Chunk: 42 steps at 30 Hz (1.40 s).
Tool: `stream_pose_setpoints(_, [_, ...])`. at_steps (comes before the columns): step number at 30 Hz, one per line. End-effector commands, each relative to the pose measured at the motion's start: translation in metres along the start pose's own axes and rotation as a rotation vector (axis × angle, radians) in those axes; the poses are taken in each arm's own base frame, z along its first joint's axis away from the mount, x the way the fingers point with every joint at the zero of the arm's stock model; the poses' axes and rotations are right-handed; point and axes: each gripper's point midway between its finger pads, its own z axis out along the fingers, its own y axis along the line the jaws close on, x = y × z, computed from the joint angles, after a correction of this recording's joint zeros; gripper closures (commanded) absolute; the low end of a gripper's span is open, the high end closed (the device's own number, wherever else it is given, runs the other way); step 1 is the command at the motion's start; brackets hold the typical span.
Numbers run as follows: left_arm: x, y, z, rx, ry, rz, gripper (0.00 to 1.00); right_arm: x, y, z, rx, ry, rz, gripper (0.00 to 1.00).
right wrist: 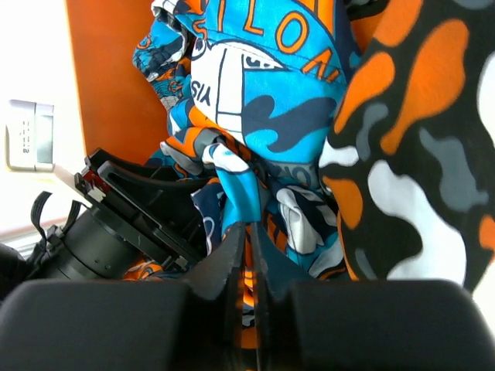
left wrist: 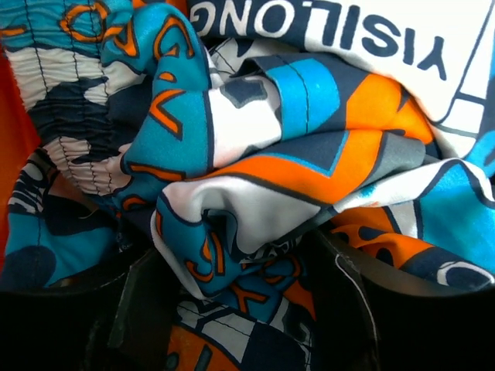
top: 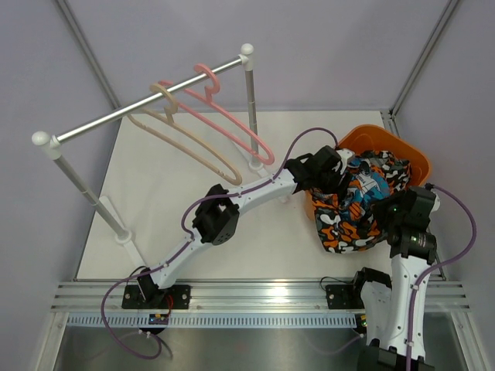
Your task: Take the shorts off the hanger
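Observation:
The blue, teal, orange and white print shorts (top: 365, 185) lie bunched in the orange basket (top: 396, 144) on top of the larger orange, black, white and grey camouflage shorts (top: 340, 226). My left gripper (top: 331, 171) reaches into the basket. In the left wrist view it (left wrist: 251, 305) is open, its fingers wide apart with a fold of the print shorts (left wrist: 255, 139) bulging between them. My right gripper (right wrist: 247, 232) is shut and empty above the print shorts (right wrist: 263, 93). The camouflage shorts (right wrist: 418, 154) lie just to its right.
A beige hanger (top: 186, 143) and a pink hanger (top: 232, 120) hang bare on the silver rail (top: 139, 108) at the back left. The rail's posts stand on the white table (top: 170, 209). The left gripper's black body (right wrist: 116, 224) sits beside my right fingers.

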Motion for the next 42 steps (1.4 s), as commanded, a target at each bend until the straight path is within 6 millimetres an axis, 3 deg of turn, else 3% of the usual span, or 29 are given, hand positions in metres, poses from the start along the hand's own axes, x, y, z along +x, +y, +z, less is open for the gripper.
stream_pose_setpoints(1, [0.025, 0.041, 0.01, -0.132, 0.067, -0.029, 0.34, -0.007, 0.015, 0.008, -0.069, -0.008, -0.023, 0.9])
stream_pose_setpoints(10, [0.039, 0.056, 0.007, -0.2, 0.111, 0.002, 0.33, -0.022, 0.02, 0.035, 0.023, 0.041, -0.01, 0.85])
stream_pose_setpoints(15, [0.031, 0.06, 0.002, -0.227, 0.106, 0.017, 0.32, -0.015, -0.001, 0.045, 0.166, 0.128, -0.022, 0.83])
stream_pose_setpoints(19, [0.037, 0.061, 0.001, -0.231, 0.116, 0.018, 0.31, -0.018, -0.002, 0.055, 0.232, 0.17, -0.011, 0.87])
stream_pose_setpoints(22, [0.035, 0.056, -0.008, -0.222, 0.103, 0.029, 0.3, -0.014, -0.013, 0.074, 0.31, 0.233, -0.014, 0.94])
stream_pose_setpoints(26, [0.017, 0.035, -0.032, -0.208, 0.046, 0.128, 0.26, -0.01, -0.028, 0.1, 0.395, 0.286, -0.012, 0.99])
stream_pose_setpoints(27, [-0.001, 0.02, -0.048, -0.204, -0.009, 0.158, 0.25, -0.01, -0.029, 0.104, 0.403, 0.288, -0.009, 1.0])
stream_pose_setpoints(29, [-0.008, 0.011, -0.061, -0.209, -0.043, 0.208, 0.2, -0.007, -0.032, 0.113, 0.418, 0.311, 0.001, 1.0])
stream_pose_setpoints(30, [-0.025, -0.005, -0.079, -0.192, -0.1, 0.227, 0.2, -0.007, -0.033, 0.117, 0.425, 0.313, 0.004, 1.0])
stream_pose_setpoints(33, [-0.04, -0.022, -0.103, -0.175, -0.165, 0.263, 0.18, -0.012, -0.038, 0.127, 0.467, 0.309, 0.002, 1.0])
stream_pose_setpoints(34, [-0.052, -0.032, -0.12, -0.162, -0.205, 0.278, 0.18, -0.015, -0.036, 0.13, 0.471, 0.301, 0.0, 1.0])
stream_pose_setpoints(38, [-0.07, -0.055, -0.157, -0.133, -0.292, 0.307, 0.16, -0.013, -0.041, 0.147, 0.504, 0.338, -0.001, 1.0])
stream_pose_setpoints(42, [-0.074, -0.067, -0.188, -0.123, -0.348, 0.316, 0.15, -0.031, -0.037, 0.162, 0.515, 0.298, -0.025, 1.0])
